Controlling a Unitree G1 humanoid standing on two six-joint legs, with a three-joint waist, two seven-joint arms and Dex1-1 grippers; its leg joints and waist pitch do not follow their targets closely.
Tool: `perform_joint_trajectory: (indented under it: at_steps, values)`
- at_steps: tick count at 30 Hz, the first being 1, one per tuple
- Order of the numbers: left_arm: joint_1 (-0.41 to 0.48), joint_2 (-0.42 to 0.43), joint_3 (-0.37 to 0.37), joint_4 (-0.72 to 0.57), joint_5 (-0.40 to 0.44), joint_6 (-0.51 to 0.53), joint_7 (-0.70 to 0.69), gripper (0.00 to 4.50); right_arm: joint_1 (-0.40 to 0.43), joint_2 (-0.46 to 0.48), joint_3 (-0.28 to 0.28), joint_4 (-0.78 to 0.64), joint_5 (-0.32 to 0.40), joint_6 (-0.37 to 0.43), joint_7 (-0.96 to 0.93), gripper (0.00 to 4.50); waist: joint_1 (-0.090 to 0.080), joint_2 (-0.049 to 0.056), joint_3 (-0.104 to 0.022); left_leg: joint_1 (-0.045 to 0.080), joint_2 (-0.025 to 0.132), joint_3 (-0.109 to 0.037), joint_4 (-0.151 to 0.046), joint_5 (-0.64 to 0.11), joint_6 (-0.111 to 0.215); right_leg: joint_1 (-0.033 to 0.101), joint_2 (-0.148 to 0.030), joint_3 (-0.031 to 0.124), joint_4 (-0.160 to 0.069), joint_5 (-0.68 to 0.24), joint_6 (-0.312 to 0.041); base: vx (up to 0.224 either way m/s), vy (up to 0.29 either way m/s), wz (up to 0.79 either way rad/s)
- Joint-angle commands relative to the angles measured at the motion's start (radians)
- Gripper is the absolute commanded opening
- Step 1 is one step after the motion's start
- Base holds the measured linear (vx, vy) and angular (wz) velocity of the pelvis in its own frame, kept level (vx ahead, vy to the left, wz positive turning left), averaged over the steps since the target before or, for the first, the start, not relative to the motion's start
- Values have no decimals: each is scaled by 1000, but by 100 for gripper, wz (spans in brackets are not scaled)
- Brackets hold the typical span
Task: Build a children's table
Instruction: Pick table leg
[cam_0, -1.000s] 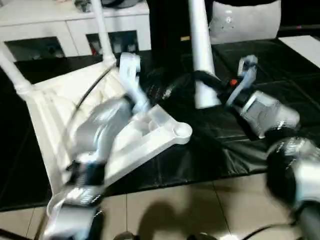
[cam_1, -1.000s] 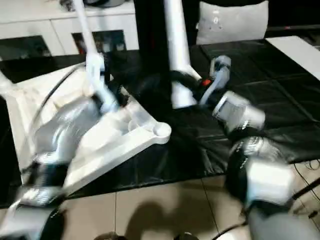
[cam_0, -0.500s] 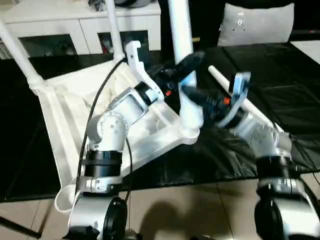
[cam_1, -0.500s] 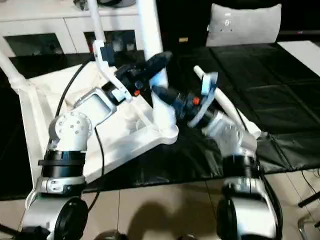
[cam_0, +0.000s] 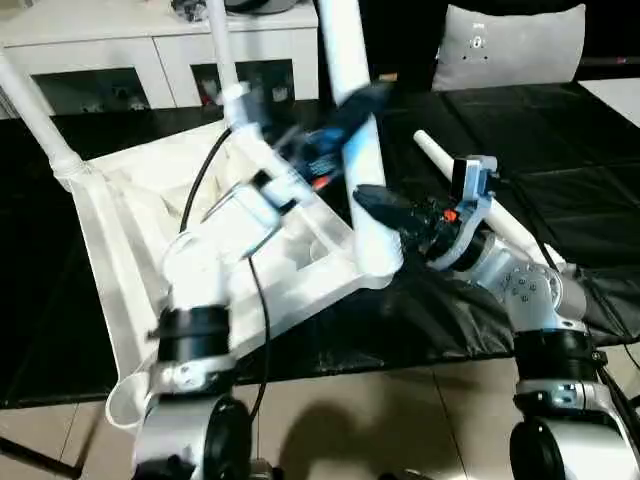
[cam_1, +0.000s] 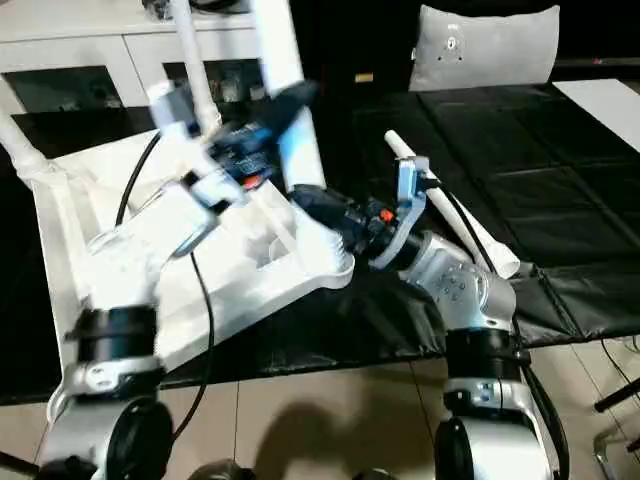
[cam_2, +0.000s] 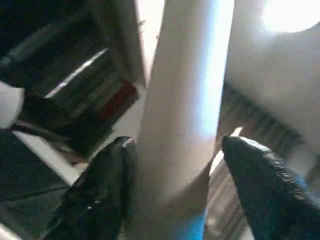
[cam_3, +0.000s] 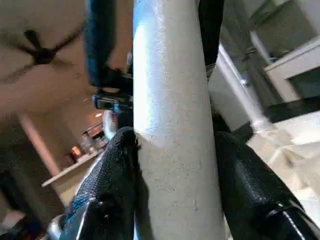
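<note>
**Both grippers meet on a table leg at the corner socket**

The upturned white tabletop (cam_0: 120, 250) lies ribbed side up on a black mat (cam_0: 560, 160), with two legs (cam_0: 222, 50) already standing in its far corners. A third leg (cam_0: 352, 120) rises from the near corner socket (cam_0: 372, 262). The right gripper (cam_0: 385, 212) pinches this leg low down, a black finger pressed to each side of it in the right wrist view. Higher up, the left gripper (cam_0: 345, 115) straddles the same leg; in its wrist view one finger (cam_2: 97, 190) lies against the tube and the other stands off it. A fourth leg (cam_0: 480, 205) lies loose on the mat behind the right arm. A white cabinet (cam_0: 150, 50) and a grey cushion (cam_0: 510, 45) stand beyond.
</note>
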Motion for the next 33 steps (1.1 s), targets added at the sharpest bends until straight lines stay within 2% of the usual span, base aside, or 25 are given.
perform_joint_trajectory:
  at_steps: [1, 2, 4, 5, 6, 8, 9, 11, 14, 16, 19, 20, 22, 24, 27, 28, 32, 33]
  values:
    - [3, 10, -16, -43, -28, 22, -54, 323, 12, -3, 17, -36, 22, 14, 3, 188, 3, -13, -74, 9, 31, -6, -72, -138, 54, 63, -56, 35, -87, -338, -150, 0, 0, 0]
    - [3, 11, -18, -43, -32, 23, -64, 291, 17, -3, 21, -45, 25, 16, 6, 188, 2, -9, -73, 11, 32, -6, -74, -148, 50, 62, -57, 36, -88, -339, -149, 0, 0, 0]
    - [1, 17, -16, -34, -48, 29, -82, 287, 25, -4, 25, -61, 31, 21, 4, 188, 2, -7, -73, 11, 31, -7, -74, -157, 43, 62, -58, 36, -89, -341, -148, 0, 0, 0]
    - [1, 17, -16, -34, -48, 29, -82, 288, 25, -4, 25, -61, 31, 21, 4, 188, 2, -9, -72, 11, 31, -7, -75, -155, 42, 63, -57, 36, -89, -341, -146, 0, 0, 0]
    - [1, 19, -15, -32, -54, 31, -87, 281, 27, -4, 25, -66, 34, 23, 2, 188, 3, -5, -73, 9, 32, -9, -76, -149, 40, 65, -58, 36, -86, -332, -147, 0, 0, 0]
    - [-1, 24, -12, -26, -68, 38, -97, 249, 31, -6, 25, -75, 41, 27, -2, 188, 0, -8, -72, 9, 29, -7, -76, -153, 34, 65, -59, 37, -88, -334, -148, 0, 0, 0]
    - [-2, 28, -12, -24, -74, 40, -105, 246, 34, -7, 26, -81, 46, 30, -6, 188, 1, -4, -72, 9, 29, -8, -76, -154, 34, 65, -58, 37, -89, -336, -147, 0, 0, 0]
    - [0, 34, -14, -25, -80, 44, -116, 244, 40, -9, 29, -92, 53, 32, -11, 188, 0, -4, -72, 10, 29, -8, -77, -154, 35, 66, -58, 37, -90, -342, -138, 0, 0, 0]
    - [3, 38, -16, -25, -82, 46, -121, 213, 47, -10, 32, -97, 54, 27, -18, 187, -2, -5, -72, 10, 29, -9, -77, -151, 29, 66, -58, 37, -89, -330, -144, 0, 0, 0]
    - [3, 40, -16, -21, -79, 40, -118, 213, 45, -8, 35, -88, 35, 7, -37, 187, -2, -4, -73, 11, 29, -8, -76, -152, 27, 66, -58, 37, -89, -326, -146, 0, 0, 0]
    - [3, 42, -15, -18, -78, 36, -116, 203, 39, -9, 35, -81, 41, 18, -41, 187, -2, -3, -73, 11, 29, -8, -77, -154, 26, 66, -58, 37, -88, -323, -148, 0, 0, 0]
    - [3, 42, -15, -18, -78, 36, -116, 203, 38, -9, 35, -81, 41, 18, -43, 222, -2, -3, -73, 12, 29, -8, -77, -156, 26, 66, -58, 37, -88, -323, -149, 0, 0, 0]
    - [3, 53, -15, -21, -54, 17, -106, 201, 20, -8, 33, -51, 14, -13, -101, 257, -3, -2, -73, 11, 30, -10, -78, -152, 24, 66, -58, 37, -86, -312, -151, 0, 0, 0]
    - [9, 74, -31, -33, 1, -20, -90, 201, 5, -15, 38, -28, -34, -63, -150, 272, -6, -1, -72, 13, 30, -10, -79, -168, 12, 65, -59, 37, -89, -324, -145, 0, 0, 0]
    - [15, 88, -44, -44, 37, -41, -81, 200, 2, -19, 38, -27, -51, -88, -165, 293, -10, -3, -72, 13, 28, -10, -81, -176, 5, 66, -59, 38, -90, -339, -130, 0, 0, 0]
    - [29, 111, -71, -71, 86, -63, -75, 197, 2, -27, 45, -44, -76, -117, -180, 301, -10, -2, -72, 14, 30, -11, -82, -169, 4, 66, -59, 39, -87, -329, -130, 0, 0, 0]
    - [50, 142, -135, -116, 187, -114, -57, 195, 6, -40, 70, -73, -117, -151, -205, 327, -10, -5, -74, 13, 33, -10, -80, -146, 13, 66, -60, 42, -82, -279, -145, 0, 0, 0]
    - [56, 153, -166, -129, 226, -133, -50, 192, 10, -46, 94, -84, -144, -167, -220, 337, -12, -5, -74, 13, 32, -9, -79, -142, 13, 66, -59, 42, -80, -274, -148, 0, 0, 0]
